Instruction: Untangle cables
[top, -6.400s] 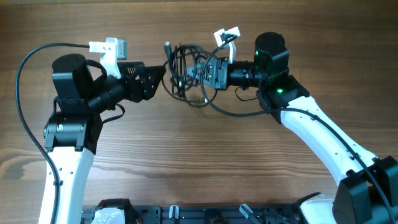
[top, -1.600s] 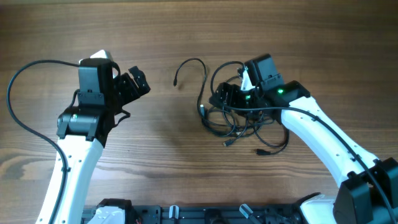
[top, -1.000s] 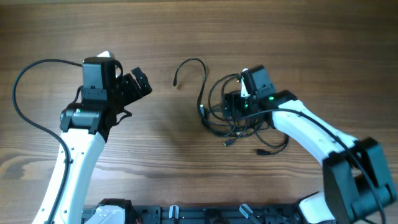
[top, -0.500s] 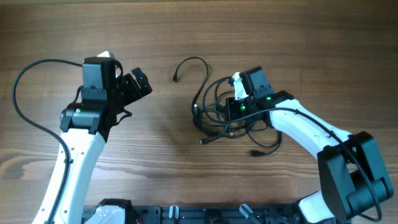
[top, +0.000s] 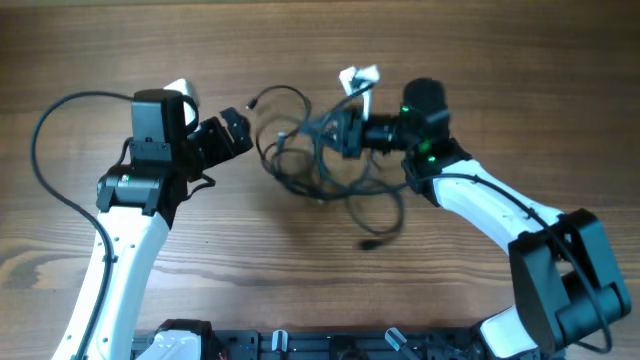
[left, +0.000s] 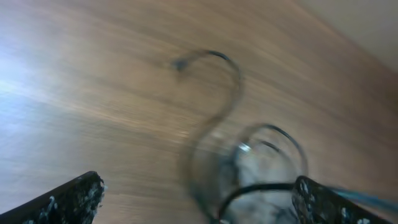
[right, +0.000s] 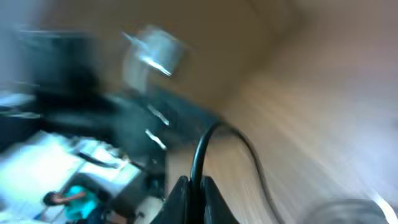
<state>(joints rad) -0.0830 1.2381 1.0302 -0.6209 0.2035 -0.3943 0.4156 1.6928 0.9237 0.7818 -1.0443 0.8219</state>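
Two arms work over a brown wood-grain table (top: 300, 290). Entries run from the near edge outward.

Near edge: a black metal equipment rail (top: 300, 345) lies along the bottom of the overhead view.

Next out: one strand of the thin black flexible cables (top: 318, 150) trails toward the near side. It ends in a small plug end (top: 370, 243) lying on the wood, apart from the main knot.

Mid-table: the knot is several overlapping loops and sits between the two grippers.
- The right gripper (top: 345, 132) is at the knot's right edge, clenched on a strand. The right wrist view is heavily blurred but shows a black cord rising from between the closed fingers (right: 179, 196).
- The left gripper (top: 238, 133) is just left of the knot, jaws spread wide and grasping nothing. In the left wrist view its fingertips (left: 74, 199) sit at the lower corners, with blurred cable loops ahead of them.
- Whether the knot rests on the wood or hangs from the right grip cannot be told.

Farthest: a single curved far loop (top: 285, 92) arcs out beyond the knot — its tip lies close to the left gripper.
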